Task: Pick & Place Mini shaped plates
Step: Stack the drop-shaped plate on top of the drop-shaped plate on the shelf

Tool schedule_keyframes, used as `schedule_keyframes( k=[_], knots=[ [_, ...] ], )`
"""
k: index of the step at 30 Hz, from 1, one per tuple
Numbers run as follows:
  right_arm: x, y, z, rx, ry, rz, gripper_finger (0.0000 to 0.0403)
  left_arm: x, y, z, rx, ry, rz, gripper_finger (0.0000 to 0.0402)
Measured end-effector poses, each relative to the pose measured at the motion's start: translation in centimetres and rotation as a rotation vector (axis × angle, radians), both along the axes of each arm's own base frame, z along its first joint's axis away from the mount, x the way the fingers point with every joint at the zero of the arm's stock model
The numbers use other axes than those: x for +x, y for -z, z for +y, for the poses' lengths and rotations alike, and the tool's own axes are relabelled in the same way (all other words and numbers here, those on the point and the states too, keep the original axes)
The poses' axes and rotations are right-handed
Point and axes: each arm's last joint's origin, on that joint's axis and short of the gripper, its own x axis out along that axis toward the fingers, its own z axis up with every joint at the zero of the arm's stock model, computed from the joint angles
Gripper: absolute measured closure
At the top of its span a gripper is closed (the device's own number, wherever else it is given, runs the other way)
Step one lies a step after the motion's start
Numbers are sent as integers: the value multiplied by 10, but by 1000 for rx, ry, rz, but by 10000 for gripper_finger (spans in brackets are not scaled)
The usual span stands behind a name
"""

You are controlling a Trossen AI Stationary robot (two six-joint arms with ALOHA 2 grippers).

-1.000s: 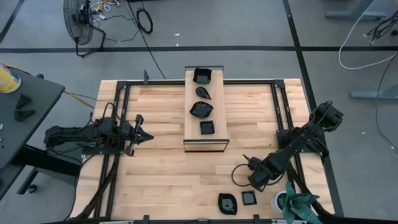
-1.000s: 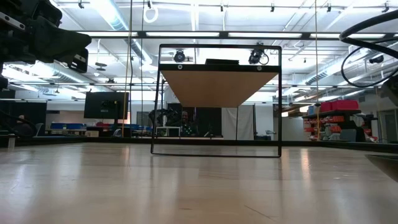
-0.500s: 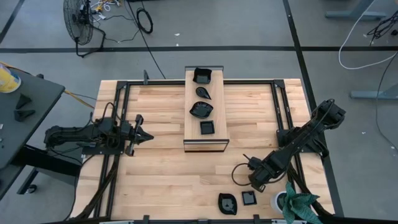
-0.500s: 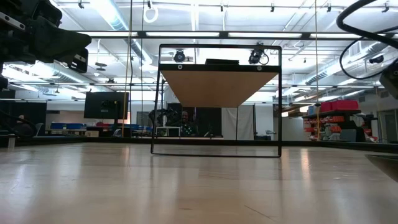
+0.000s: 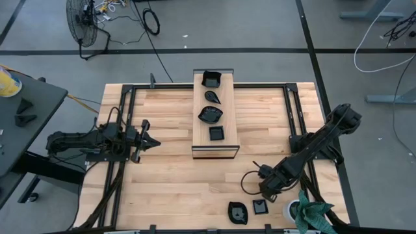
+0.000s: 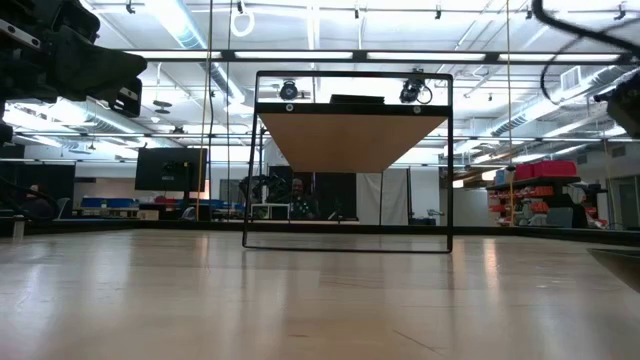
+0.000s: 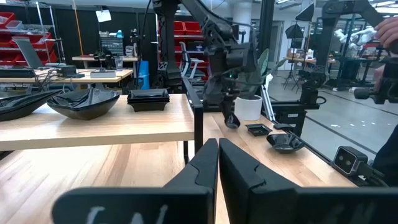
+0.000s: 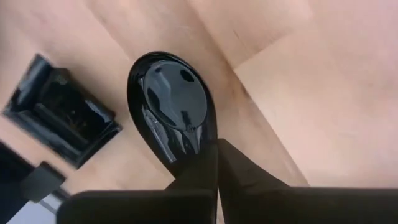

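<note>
Bright even overhead lighting, ceiling strip-light glare in low view, soft shadows, blurred near wrist-view foregrounds

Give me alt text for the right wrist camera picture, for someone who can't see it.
The right gripper is shut on the narrow end of a glossy black teardrop-shaped mini plate, seen over the light wooden table. A small square black plate lies on the table beside it.

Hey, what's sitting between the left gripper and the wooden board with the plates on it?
Nothing: in the high view, only bare tabletop lies between the shut left gripper and the wooden board.
</note>
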Motion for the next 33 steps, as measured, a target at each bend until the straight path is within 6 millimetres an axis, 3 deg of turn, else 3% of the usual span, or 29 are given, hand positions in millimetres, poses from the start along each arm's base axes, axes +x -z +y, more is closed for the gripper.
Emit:
schedule_keyframes(
  k=[7, 16, 25, 33],
  knots=[
    [9, -42, -7, -12, -35, -12, 402, 0, 0, 0, 0, 0, 0, 383],
    [34, -106, -40, -35, -88, -116, 403, 0, 0, 0, 0, 0, 0, 383],
    [67, -156, -107, -138, 104, -279, 403, 0, 0, 0, 0, 0, 0, 383],
    [86, -176, -178, -158, 227, -453, 403, 0, 0, 0, 0, 0, 0, 383]
  ],
)
